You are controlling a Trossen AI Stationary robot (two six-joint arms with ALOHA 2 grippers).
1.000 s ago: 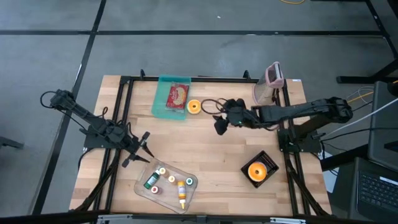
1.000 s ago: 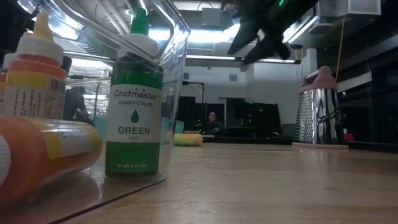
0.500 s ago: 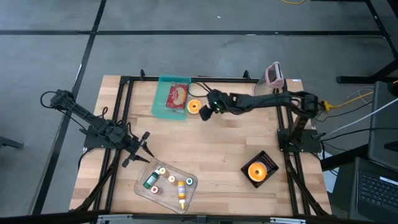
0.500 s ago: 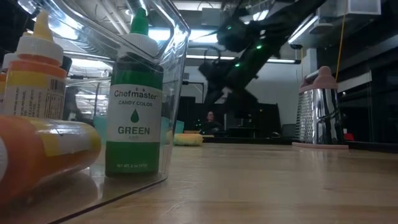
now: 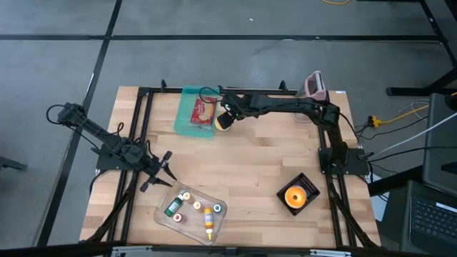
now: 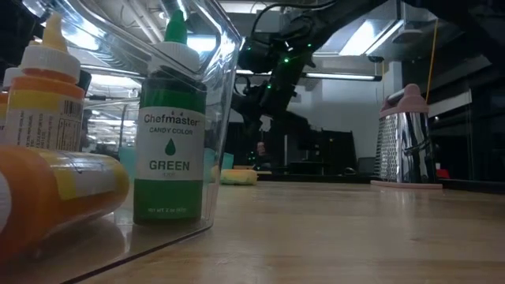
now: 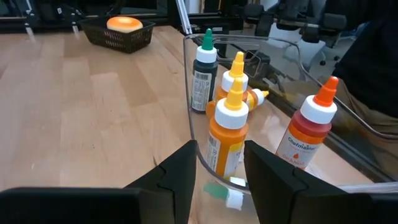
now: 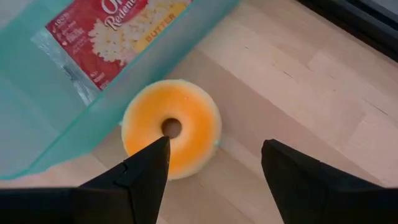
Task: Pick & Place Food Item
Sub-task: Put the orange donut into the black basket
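Near the far edge of the surface [image 5: 235, 178], the right gripper [image 8: 214, 162] has swung across from the middle and now hangs directly over the orange ring-shaped food item [image 8: 171, 127], fingers apart, holding nothing. The ring lies flat, touching the teal tray [image 8: 74, 118] with the popcorn packet [image 8: 106, 37]. The approach looks finished; descent and grasp remain. The left gripper [image 7: 214, 168] waits, fingers apart, at the clear bin [image 7: 193, 112] of colour bottles.

The table [image 5: 243, 171] is pale smooth wood, the tray [image 7: 280, 149] clear glossy plastic, the grater [image 6: 405, 150] shiny metal, the basket [image 5: 308, 184] black mesh, and the donut [image 8: 171, 127] matt.
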